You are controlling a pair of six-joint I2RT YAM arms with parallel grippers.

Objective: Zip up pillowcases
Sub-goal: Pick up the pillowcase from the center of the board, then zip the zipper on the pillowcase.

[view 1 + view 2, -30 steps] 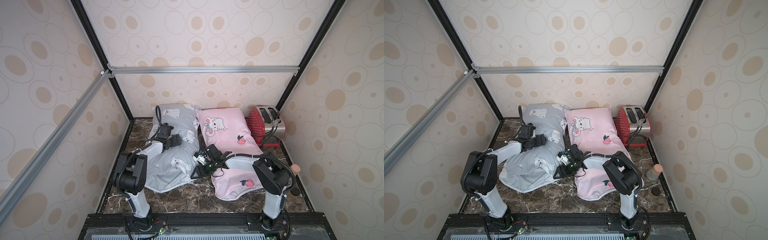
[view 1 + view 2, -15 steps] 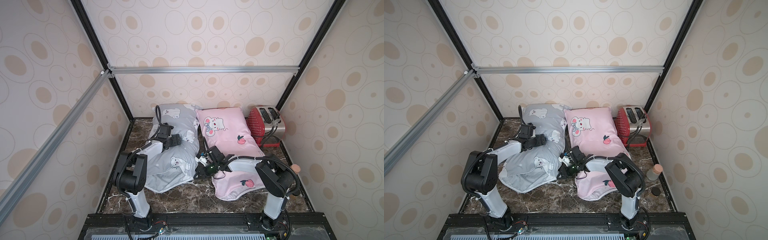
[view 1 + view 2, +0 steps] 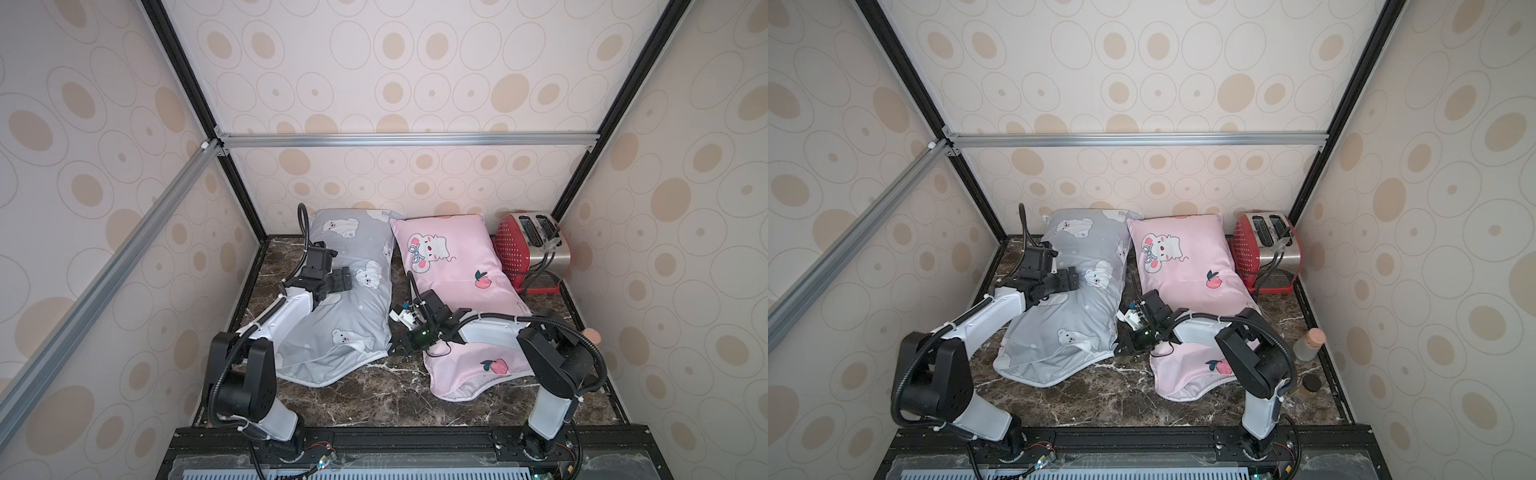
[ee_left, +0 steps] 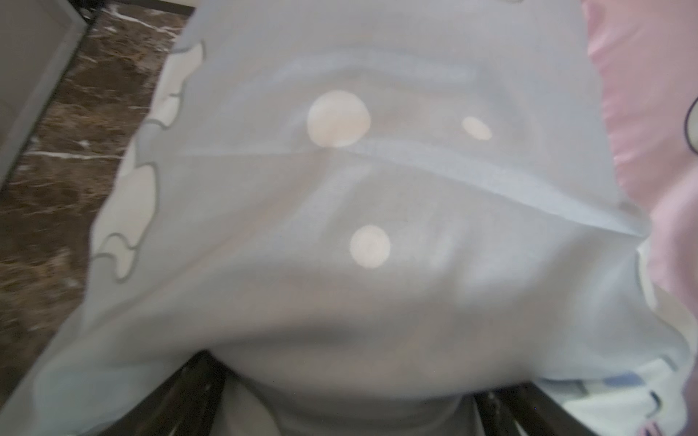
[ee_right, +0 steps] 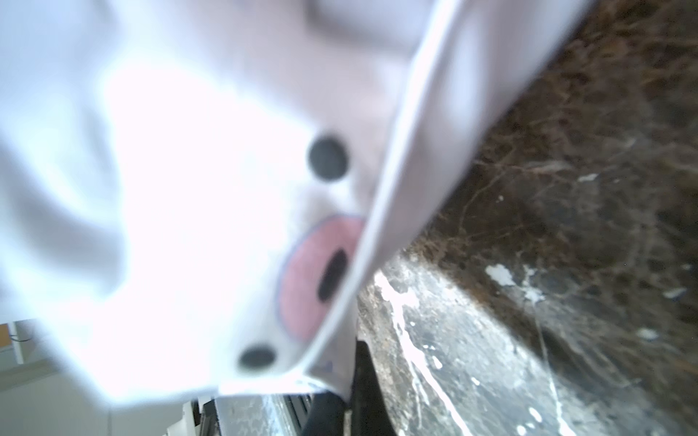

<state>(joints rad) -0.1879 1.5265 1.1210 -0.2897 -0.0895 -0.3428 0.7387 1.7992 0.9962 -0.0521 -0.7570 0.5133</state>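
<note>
Grey case (image 3: 353,324): stuffed, on the table (image 3: 374,399); we see its near end flat and the filling bulging farther back.
Right gripper (image 3: 395,344): closed tight on the grey case's near corner hem; whether a zip pull is pinched, we cannot tell.
Pink case (image 3: 453,266): stuffed, just beside the grey, partly under the right arm.
Bottle (image 3: 1308,345): corked, near the right wall; contents unclear.
Left gripper (image 3: 344,280): jaws spread wide, pressing mid-case on the grey, gripping nothing.
Toaster (image 3: 534,249): far right corner, beside the pink case.

the bear pillowcase (image 3: 357,320) lies left of the mouse pillowcase (image 3: 457,270), with the toaster (image 3: 519,253) right of both.
</note>
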